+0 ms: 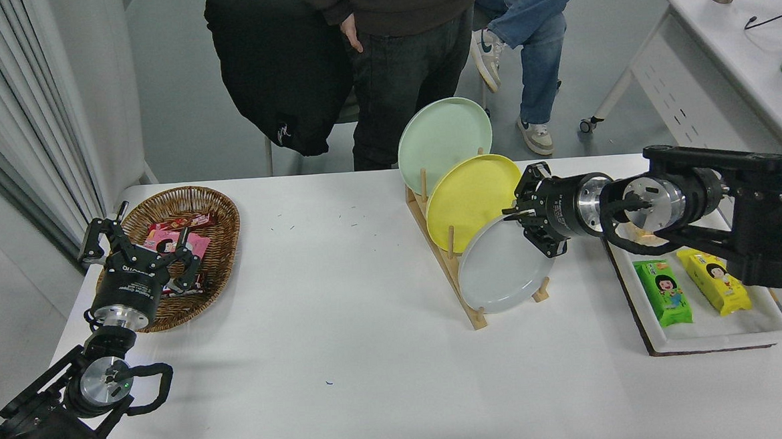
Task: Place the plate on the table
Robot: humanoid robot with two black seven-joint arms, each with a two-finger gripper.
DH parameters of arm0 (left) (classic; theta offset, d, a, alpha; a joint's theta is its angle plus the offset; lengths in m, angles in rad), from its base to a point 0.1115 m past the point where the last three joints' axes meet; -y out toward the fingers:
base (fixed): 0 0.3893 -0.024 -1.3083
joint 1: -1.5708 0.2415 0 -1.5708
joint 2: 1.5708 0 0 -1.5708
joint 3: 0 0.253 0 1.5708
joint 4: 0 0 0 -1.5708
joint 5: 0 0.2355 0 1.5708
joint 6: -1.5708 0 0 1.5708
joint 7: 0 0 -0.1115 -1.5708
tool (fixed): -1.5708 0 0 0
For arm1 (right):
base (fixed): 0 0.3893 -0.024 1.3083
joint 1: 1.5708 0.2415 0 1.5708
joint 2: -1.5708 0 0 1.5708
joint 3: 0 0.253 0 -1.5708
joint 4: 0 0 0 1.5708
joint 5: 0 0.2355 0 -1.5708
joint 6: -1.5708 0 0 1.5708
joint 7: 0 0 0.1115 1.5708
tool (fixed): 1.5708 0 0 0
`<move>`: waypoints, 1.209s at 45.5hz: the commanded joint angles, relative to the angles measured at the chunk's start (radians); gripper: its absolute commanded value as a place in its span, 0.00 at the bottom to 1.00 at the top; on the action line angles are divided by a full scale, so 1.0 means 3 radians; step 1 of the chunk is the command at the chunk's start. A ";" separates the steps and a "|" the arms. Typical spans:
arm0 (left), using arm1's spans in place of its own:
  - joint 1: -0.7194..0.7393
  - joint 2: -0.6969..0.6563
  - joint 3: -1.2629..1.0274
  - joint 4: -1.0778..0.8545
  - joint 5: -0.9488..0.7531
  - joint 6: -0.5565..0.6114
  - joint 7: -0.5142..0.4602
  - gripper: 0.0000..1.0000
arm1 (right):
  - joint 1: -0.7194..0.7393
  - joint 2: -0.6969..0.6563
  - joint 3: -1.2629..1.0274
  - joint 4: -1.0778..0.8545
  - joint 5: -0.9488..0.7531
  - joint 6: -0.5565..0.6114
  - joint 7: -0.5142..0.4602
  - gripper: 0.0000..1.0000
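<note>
The light-grey plate [501,274] stands on edge in the front slot of a wooden rack [465,289] on the white table [343,329]. Behind it in the rack stand a yellow plate [470,198] and a mint-green plate [444,140]. My right gripper [521,216] reaches in from the right and its fingertips close on the grey plate's upper right rim. The plate still rests in the rack. My left gripper [139,249] is parked open at the lower left, over the near edge of a wicker basket.
The wicker basket [220,212] with snack packets sits at the far left. A white tray [718,336] with green and yellow snack packets lies at the right, under my right arm. People and a chair draped in a black jacket [283,71] are at the table's far side.
</note>
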 commanded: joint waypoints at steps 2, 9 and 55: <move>0.0000 0.0000 0.0000 0.0000 0.0000 0.0000 0.0000 0.98 | 0.0020 -0.0027 0.0107 0.0007 0.0005 0.0079 -0.0044 0.00; 0.0000 0.0000 0.0000 0.0000 0.0000 0.0000 0.0000 0.98 | 0.0065 -0.0068 0.0158 0.0007 0.0005 0.0095 -0.0141 0.00; 0.0000 0.0000 0.0000 0.0000 0.0000 0.0000 0.0000 0.98 | 0.1139 -0.0272 0.0357 0.0043 0.0690 0.0156 -0.1327 0.00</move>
